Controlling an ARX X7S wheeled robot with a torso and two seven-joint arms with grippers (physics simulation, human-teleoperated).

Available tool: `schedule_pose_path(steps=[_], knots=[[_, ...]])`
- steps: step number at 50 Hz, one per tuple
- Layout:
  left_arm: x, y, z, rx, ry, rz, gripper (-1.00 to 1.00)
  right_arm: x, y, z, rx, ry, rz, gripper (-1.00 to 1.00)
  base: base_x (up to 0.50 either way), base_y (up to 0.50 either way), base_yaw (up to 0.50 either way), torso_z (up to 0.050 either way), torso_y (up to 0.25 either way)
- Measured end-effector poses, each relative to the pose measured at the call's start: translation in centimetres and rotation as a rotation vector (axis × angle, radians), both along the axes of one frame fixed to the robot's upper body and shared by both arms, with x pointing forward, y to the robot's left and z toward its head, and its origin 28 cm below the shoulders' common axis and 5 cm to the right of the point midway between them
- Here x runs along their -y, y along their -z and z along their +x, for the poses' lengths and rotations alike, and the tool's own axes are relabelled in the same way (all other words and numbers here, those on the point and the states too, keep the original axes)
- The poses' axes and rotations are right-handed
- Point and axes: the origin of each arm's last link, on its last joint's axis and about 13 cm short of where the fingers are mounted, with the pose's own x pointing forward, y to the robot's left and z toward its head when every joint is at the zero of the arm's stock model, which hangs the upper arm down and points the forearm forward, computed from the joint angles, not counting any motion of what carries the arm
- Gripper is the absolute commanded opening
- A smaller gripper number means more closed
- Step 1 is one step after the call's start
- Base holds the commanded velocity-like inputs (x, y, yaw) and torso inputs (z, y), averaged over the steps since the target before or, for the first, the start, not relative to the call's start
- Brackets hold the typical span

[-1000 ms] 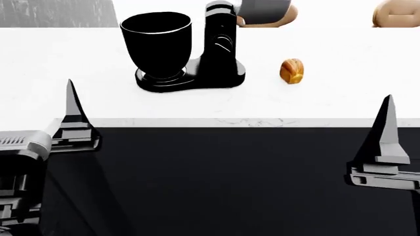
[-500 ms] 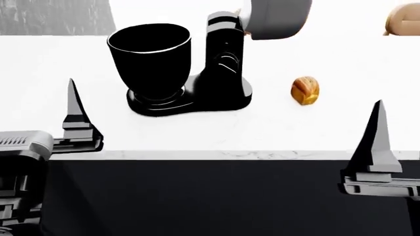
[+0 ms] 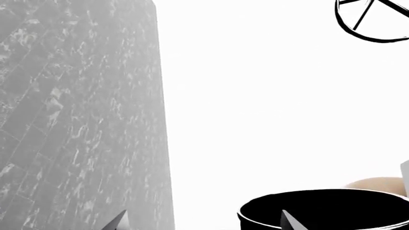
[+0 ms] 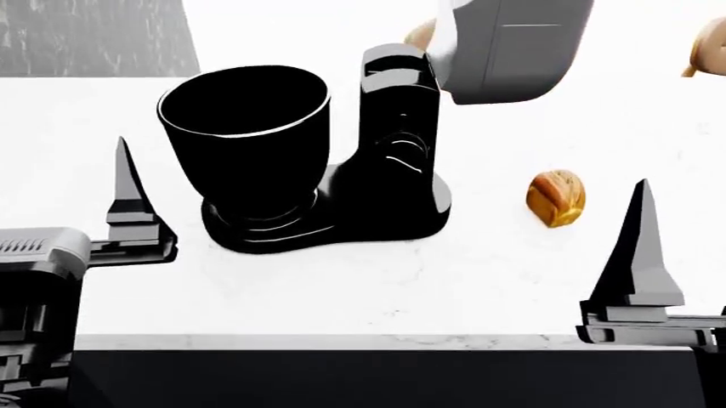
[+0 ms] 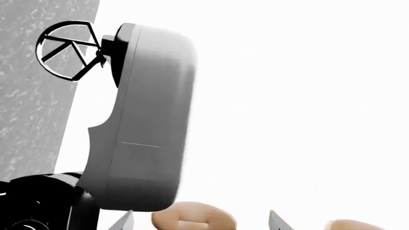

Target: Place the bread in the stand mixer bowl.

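While parked short of the tabletop [image 4: 340, 289], spread jaws on both grippers, left [image 4: 125, 200] and right [image 4: 638, 255], pinching nothing; bread [image 4: 556, 197] beside right, bowl [image 4: 244, 136] waiting.

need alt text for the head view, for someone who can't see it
A black stand mixer bowl sits on its black mixer base on a white counter, with a small golden-brown bread lying apart to its right. The left gripper and right gripper hover at the near edge, holding nothing.

The bread [image 4: 556, 198] lies on the white counter [image 4: 477, 280], well right of the stand mixer bowl [image 4: 244, 140].
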Motion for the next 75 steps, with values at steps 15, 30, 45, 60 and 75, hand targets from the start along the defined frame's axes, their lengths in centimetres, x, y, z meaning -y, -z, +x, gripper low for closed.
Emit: schedule_pose_path(steps=[15,30,45,60,75], knots=[[0.0,0.0,0.0,0.000,-0.002,0.000,1.00,0.0,0.0,-0.1,-0.004,-0.004,-0.001,1.00,0.00,0.00,0.00,0.000,0.000],[-0.2,-0.1,-0.2,0.005,-0.008,-0.005,1.00,1.6,-1.1,3.9,-0.248,0.019,0.018,1.00,0.00,0.00,0.00,0.000,0.000],[-0.2,0.0,-0.2,0.004,-0.011,-0.007,1.00,2.8,-1.9,6.1,-0.400,0.048,0.018,1.00,0.00,0.00,0.00,0.000,0.000],[-0.2,-0.1,-0.2,0.004,-0.011,-0.008,1.00,3.9,-1.8,8.5,-0.543,0.042,-0.020,1.00,0.00,0.00,0.00,0.000,0.000],[-0.1,0.0,-0.1,0.001,-0.007,-0.009,1.00,5.2,-0.5,12.3,-0.732,-0.014,-0.063,1.00,0.00,0.00,0.00,0.000,0.000]])
